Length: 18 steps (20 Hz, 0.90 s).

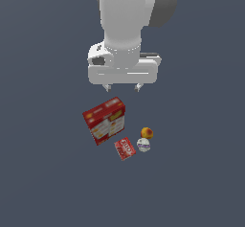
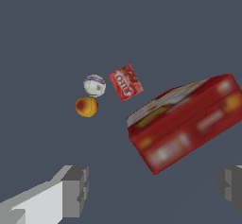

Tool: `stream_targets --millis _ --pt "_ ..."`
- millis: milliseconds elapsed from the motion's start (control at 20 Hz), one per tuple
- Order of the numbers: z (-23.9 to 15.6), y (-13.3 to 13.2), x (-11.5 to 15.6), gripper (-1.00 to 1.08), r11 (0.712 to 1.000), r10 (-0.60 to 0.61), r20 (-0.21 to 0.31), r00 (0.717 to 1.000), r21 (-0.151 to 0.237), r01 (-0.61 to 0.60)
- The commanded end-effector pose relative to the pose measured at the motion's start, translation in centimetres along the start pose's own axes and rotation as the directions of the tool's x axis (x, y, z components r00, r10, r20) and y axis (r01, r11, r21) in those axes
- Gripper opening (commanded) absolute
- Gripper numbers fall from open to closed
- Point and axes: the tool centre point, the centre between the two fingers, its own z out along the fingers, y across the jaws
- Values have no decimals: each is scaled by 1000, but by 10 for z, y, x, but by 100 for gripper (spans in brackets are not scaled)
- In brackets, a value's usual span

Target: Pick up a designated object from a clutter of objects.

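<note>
The designated object, a small white ball with a purple band, lies on the grey floor between an orange-red ball and a flat red packet. A large red-and-yellow box lies to the exterior view's left of them. My gripper hangs open well above the clutter, over the box's far edge, holding nothing. Its two grey fingertips stand wide apart in the wrist view.
The dark grey floor spreads all around the four objects. The white arm fills the upper middle of the exterior view.
</note>
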Motion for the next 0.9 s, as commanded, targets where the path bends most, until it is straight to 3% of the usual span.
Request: stream_targets --millis 0,450,850 --pt "0 0 0 100 1000 0 0 1000 0 0" --pt "12 -8 1 100 1000 15 6 1000 26 -15" --pt "15 -9 3 100 1000 -13 5 1000 22 12"
